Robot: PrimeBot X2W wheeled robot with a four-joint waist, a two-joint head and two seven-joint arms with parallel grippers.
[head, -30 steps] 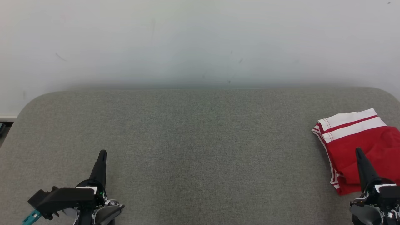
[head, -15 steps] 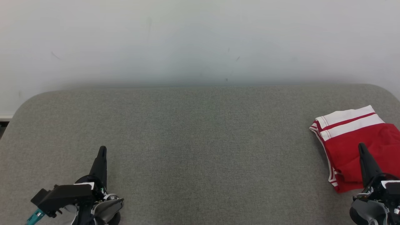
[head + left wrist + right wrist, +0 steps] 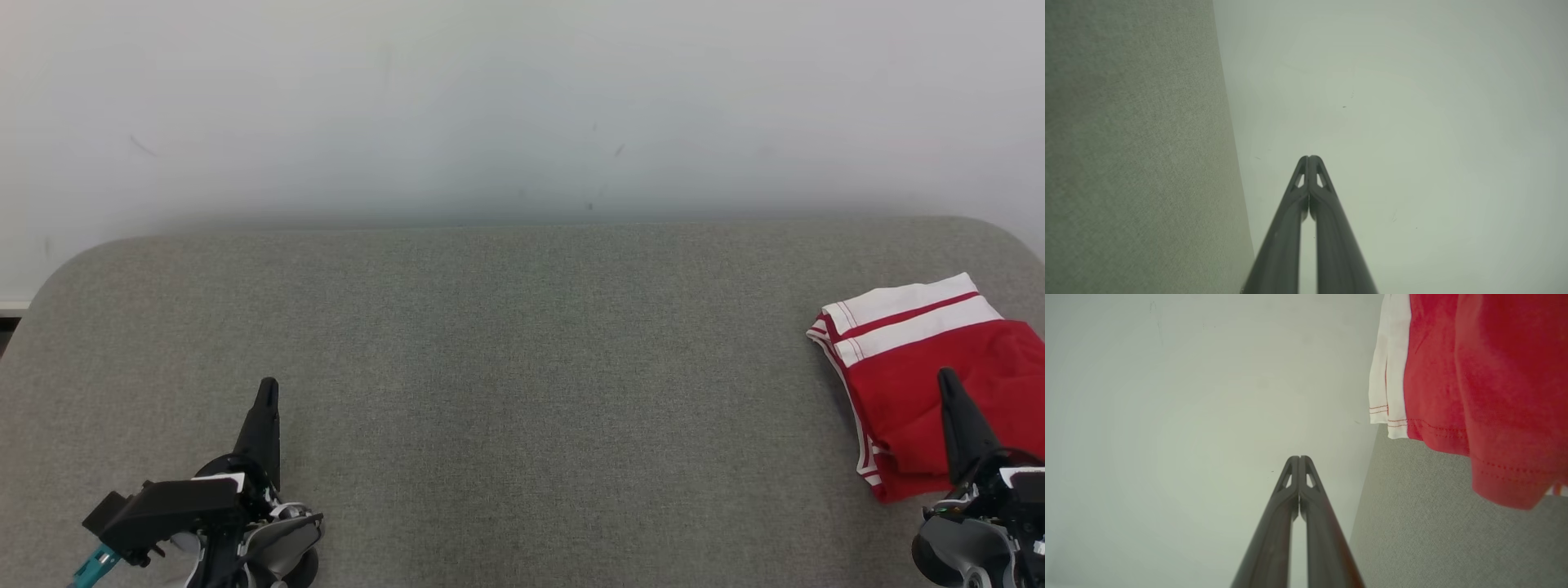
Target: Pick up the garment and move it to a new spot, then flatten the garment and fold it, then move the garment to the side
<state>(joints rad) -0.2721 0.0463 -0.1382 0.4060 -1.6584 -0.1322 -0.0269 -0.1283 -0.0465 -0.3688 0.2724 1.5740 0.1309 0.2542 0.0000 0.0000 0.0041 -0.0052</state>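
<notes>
Scanning from the left: left gripper (image 3: 266,390) sits low at the near left over the grey padded surface (image 3: 522,367), its two fingers pressed together tip to tip, nothing between them; the left wrist view confirms it, left gripper (image 3: 1309,159) closed and empty, pointing toward the pale wall (image 3: 1412,122); the middle of the surface is well apart from both arms; the garment (image 3: 914,384), red with a white striped band (image 3: 906,322), lies folded at the far right of the surface, partly cut by the frame edge; its long axis runs roughly away from the robot, band at the far end, red hem at the near end; right gripper (image 3: 947,377) is by far the nearer arm, its tip overlapping the red cloth in the head view; jaws closed flat together, holding nothing; in the right wrist view the right gripper (image 3: 1299,459) aims at the wall with the garment (image 3: 1474,375) off to one side, so it probably hangs clear of the cloth, though contact is hard to rule out; garment looks placed aside, task likely near done.
</notes>
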